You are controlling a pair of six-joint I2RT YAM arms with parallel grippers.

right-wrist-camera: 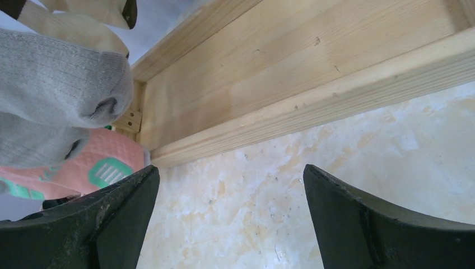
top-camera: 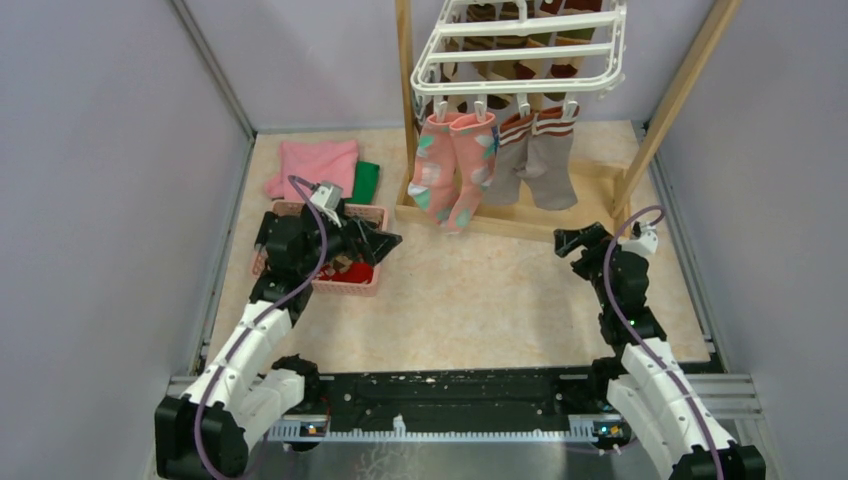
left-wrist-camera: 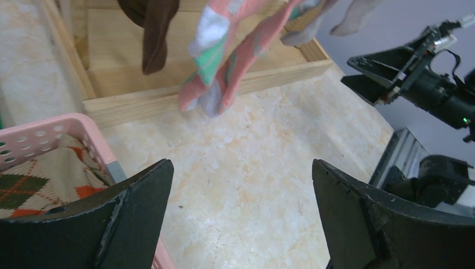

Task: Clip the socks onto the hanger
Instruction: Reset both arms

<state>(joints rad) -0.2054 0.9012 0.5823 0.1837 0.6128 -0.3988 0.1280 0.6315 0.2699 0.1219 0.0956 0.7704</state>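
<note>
1. The white grid hanger (top-camera: 520,52) hangs at the top of the overhead view, inside the light wooden frame (top-camera: 405,100); small white clips dangle along its near edge.
2. A pair of pink socks (top-camera: 452,170) with teal patches is clipped by the cuffs at the near left of the rack; just beside it on the right hang the grey socks (top-camera: 545,160) with brown-red striped cuffs; the toes of both pairs dangle over the frame's base.
3. A dark brown sock (left-wrist-camera: 157,33) hangs farther back, behind the pink pair; more brown shapes show through the grid from above, too hidden to tell apart.
4. The left gripper (top-camera: 375,240) hovers at the right edge of the pink basket (top-camera: 345,288); its fingers are spread wide and hold nothing, and its wrist view shows the marbled table (left-wrist-camera: 252,168) between them, with the frame and hanging socks beyond.
5. An argyle-patterned fabric (left-wrist-camera: 33,179) lies in the basket.
6. The right gripper (top-camera: 578,240) sits low near the frame's right side, below the grey socks and apart from them; its fingers are also spread wide and empty.
7. A folded pink cloth (top-camera: 315,165) and a green cloth (top-camera: 366,180) lie behind the basket.
</note>
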